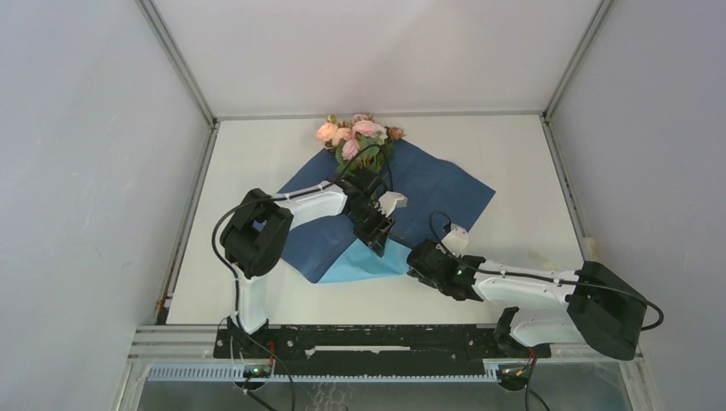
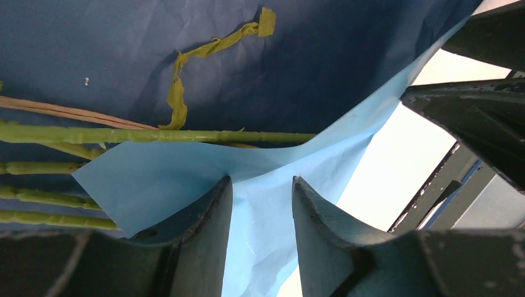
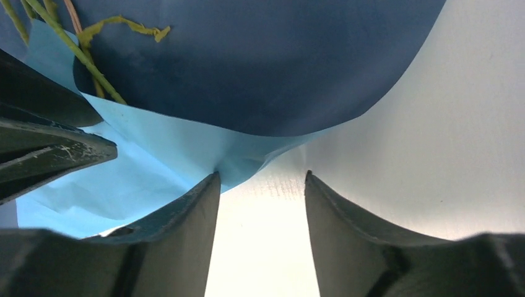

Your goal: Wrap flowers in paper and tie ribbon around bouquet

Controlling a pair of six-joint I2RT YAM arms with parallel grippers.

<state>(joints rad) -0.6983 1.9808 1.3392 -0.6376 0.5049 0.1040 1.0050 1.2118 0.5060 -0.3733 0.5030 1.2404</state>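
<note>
Paper: navy side up on the white table; sits as a diamond in top view; its 6 o'clock corner is flipped over, so a light-blue fold shows there.
Flowers: pink & peach blooms at the paper's 12 o'clock tip, heads poking past the edge; leaves just below them.
Stems: thin, green, laid over the navy sheet and running toward 6 o'clock; ends reach the fold, and the light-blue flap covers a few of them.
L gripper: over the sheet's middle, nose aimed approx 5 o'clock, right at the fold's upper edge; fingers stand apart w/ the light-blue flap lying across the gap; nothing pinched.
R gripper: at 4 o'clock of the fold, low over the table, just off the paper's edge; fingers spread wide w/ bare table btwn them; the sheet's curled edge touches the tip of one finger, the other sits clear of it.
Pair: the two grippers are near each other, L at approx 10 o'clock of R; L's dark fingers fill the 9 o'clock side of the R wrist view.
Strip: crinkled, yellow-green, lying on the navy side, one end touching the stems.
Beige strands: thin, alongside the stems; can't tell if this is the ribbon.
</note>
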